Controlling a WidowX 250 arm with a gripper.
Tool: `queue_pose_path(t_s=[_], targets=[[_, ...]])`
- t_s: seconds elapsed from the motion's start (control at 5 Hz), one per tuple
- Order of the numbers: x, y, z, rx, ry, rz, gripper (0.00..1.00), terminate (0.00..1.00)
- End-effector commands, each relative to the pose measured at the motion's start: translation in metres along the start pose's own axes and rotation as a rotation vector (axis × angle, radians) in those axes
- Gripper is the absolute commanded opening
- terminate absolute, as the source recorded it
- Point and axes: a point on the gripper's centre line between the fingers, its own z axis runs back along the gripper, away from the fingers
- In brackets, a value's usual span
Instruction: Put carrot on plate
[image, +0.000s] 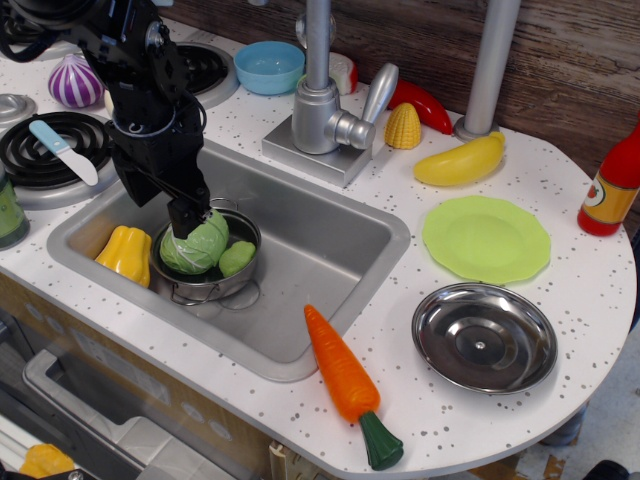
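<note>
Carrot (343, 372) lies on the speckled white table (450, 420), just off the front right corner of the sink (310, 250), tip toward the sink, dark green stem end toward the table's front edge. Light-green plate (486, 239) sits to the right of the sink, bare, well apart from the carrot. Silver metal plate (485, 337) is just in front of the green plate, between it and the front edge. Arm reaches down into the left part of the sink; fingers (190, 214) sit at the top of a green cabbage (197, 246) that rests in a small metal pot (207, 270). The fingers are open. A yellow pepper (126, 254) lies beside the pot. Banana (461, 160) and corn (403, 127) lie behind the green plate, near the faucet (322, 100)
</note>
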Motion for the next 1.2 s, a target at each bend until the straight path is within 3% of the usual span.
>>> queue_pose_path(t_s=[0.0,0.2,0.4,0.6,0.8,1.0], targets=[[0.0,0.0,0.0,0.0,0.0,0.0,1.0,0.0],[0.001,-0.03,0.028,0.04,0.066,0.193,1.0,0.0],[0.001,-0.062,0.062,0.021,0.205,0.427,1.0,0.0],[-0.004,-0.097,0.081,0.066,0.239,0.666,1.0,0.0],[-0.015,-0.142,0.084,0.048,0.324,0.865,1.0,0.0],[-0.023,-0.16,0.074,-0.013,0.331,0.923,1.0,0.0]])
